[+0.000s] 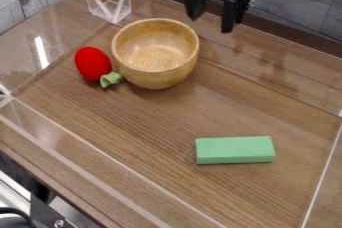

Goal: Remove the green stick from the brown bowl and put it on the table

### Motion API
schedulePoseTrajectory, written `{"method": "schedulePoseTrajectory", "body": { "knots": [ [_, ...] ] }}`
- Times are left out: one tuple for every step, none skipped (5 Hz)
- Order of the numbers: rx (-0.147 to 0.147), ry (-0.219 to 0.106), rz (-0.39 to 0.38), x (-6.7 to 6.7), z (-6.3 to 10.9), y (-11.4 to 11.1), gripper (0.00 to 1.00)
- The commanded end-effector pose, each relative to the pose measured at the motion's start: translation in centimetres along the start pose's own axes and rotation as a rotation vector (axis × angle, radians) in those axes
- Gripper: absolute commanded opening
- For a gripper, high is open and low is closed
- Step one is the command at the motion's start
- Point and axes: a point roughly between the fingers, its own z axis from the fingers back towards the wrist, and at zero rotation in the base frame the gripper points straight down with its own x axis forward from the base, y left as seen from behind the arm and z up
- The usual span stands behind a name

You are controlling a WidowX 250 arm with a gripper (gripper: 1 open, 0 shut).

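Note:
The green stick [235, 150] lies flat on the table [160, 122] near the front right, well apart from the brown bowl [156, 53]. The bowl stands upright at the back left of centre and its pale inside shows nothing in it. My gripper [217, 16] is open and empty, raised above the table behind and to the right of the bowl, fingers pointing down.
A red fruit toy [92, 63] with a small green leaf lies just left of the bowl. A clear acrylic stand [110, 5] sits at the back left. Low clear walls [321, 162] edge the table on all sides.

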Motion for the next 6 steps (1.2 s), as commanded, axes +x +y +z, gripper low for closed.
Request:
{"method": "schedulePoseTrajectory", "body": {
  "knots": [
    [-0.003,-0.089,-0.068,1.3,1.3,-1.1,1.00],
    [-0.010,-0.106,-0.129,0.3,-0.1,-0.7,1.00],
    [-0.006,-0.134,-0.170,0.1,-1.3,0.2,1.00],
    [-0.006,-0.158,-0.228,-0.1,-2.5,0.3,1.00],
    [-0.007,-0.179,-0.281,-0.4,-3.5,0.4,1.00],
    [0.003,-0.193,-0.285,0.0,-2.4,-0.7,1.00]
  ]
}}
